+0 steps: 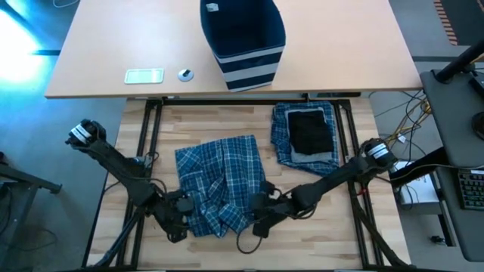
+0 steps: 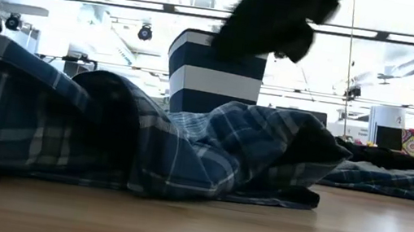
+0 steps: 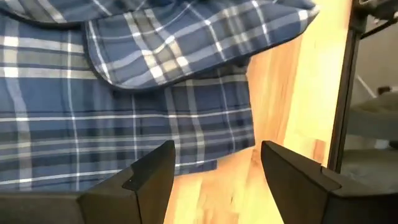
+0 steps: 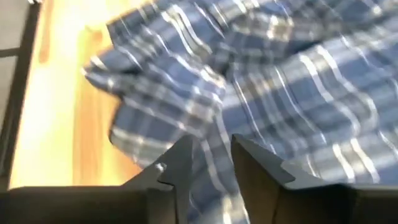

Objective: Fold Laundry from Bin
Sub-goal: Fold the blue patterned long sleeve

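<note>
Folding looks to be the step in hand: a blue-and-white plaid garment [image 1: 219, 185] lies rumpled on the near wooden table [image 1: 227, 121], and both arms sit low at its near edge.

At the left, the left gripper [image 1: 180, 219] rests by the garment's near-left corner, its fingers [image 3: 149, 177] spread apart over bare wood just short of the hem, holding nothing. To do this well, I judge it should slide under a single layer at the corner and pinch only that.

At the right, the right gripper [image 1: 261, 215] is at the near-right edge with its fingers [image 4: 180, 168] close together over the plaid; whether any cloth is pinched I cannot tell. Both corners should be lifted together so that the cloth spreads flat.

Further right, a folded plaid pile [image 1: 302, 136] carries a small black piece [image 1: 310, 130]. The bin [image 1: 242, 38] stands on the far table. No brand or readable writing shows anywhere.
</note>
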You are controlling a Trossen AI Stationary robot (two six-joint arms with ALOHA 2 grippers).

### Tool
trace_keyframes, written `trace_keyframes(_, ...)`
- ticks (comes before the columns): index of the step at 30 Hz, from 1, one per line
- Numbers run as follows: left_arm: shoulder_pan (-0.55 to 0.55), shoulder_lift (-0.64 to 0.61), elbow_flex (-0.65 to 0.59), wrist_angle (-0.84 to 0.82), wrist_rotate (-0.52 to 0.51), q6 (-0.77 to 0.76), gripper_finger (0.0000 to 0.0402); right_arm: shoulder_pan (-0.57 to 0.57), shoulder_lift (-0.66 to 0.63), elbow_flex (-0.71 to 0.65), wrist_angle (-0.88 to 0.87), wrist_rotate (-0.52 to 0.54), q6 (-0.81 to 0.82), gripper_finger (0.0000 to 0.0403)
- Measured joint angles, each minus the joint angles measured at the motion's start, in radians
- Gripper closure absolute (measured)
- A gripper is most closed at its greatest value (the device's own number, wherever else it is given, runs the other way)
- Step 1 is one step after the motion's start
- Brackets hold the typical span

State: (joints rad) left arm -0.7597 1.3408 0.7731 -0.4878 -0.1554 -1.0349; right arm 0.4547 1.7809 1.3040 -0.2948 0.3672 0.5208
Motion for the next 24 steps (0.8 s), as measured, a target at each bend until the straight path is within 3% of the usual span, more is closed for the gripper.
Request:
trace_keyframes(7,-0.025,0.079,-0.003,0.114,-0.155,0.011,0.018,-0.002,0.119,0.149,0.088,0.004,-0.066,0.0225)
trace_keyframes(10,-0.011,0.13,-0.022,0.103,-0.167,0.046,0.018,-0.007,0.227,0.212,0.084,0.002,-0.065,0.0209)
trace_keyframes(13,0.001,0.171,-0.047,0.107,-0.139,0.025,0.018,-0.006,0.308,0.31,-0.004,0.006,-0.056,0.0203)
trace_keyframes(19,-0.008,0.213,-0.07,0.112,-0.127,-0.038,0.018,0.057,0.398,0.614,-0.415,0.174,0.122,0.0201)
trace_keyframes(24,-0.008,0.235,-0.071,0.122,-0.17,-0.038,0.018,0.089,0.527,0.766,-0.412,0.185,0.007,0.0201)
